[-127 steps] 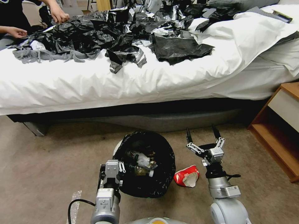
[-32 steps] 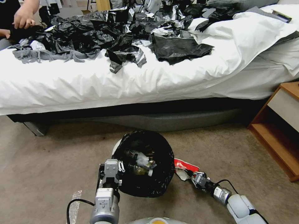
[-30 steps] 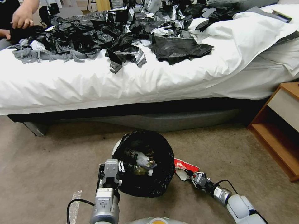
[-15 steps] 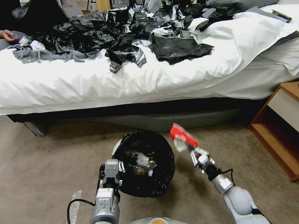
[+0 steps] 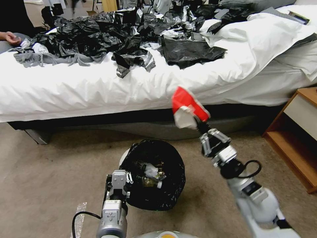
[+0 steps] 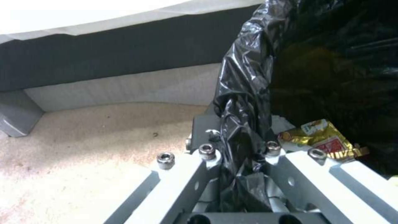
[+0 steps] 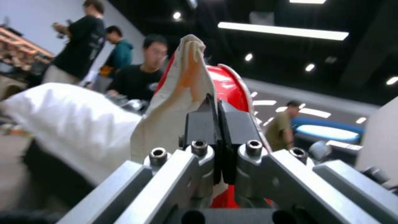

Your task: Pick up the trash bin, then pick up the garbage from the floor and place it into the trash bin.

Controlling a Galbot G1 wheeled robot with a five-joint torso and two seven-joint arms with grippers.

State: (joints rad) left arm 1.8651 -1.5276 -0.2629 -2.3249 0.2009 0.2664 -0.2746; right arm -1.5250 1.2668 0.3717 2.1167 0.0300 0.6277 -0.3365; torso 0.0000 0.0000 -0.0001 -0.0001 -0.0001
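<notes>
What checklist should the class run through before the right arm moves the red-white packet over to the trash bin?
1. Right tool shut on the red-white packet: ok; the right wrist view shows it pinched.
2. Packet clear of the floor: ok, held up in front of the bed.
3. Left tool shut on the trash bin rim and liner: ok.
4. Bin mouth open towards the packet: ok, though litter already lies inside.
5. Packet above the bin mouth: not ok; it is up and to the right of it.
6. Grip firm enough for the swing: cannot tell.
</notes>
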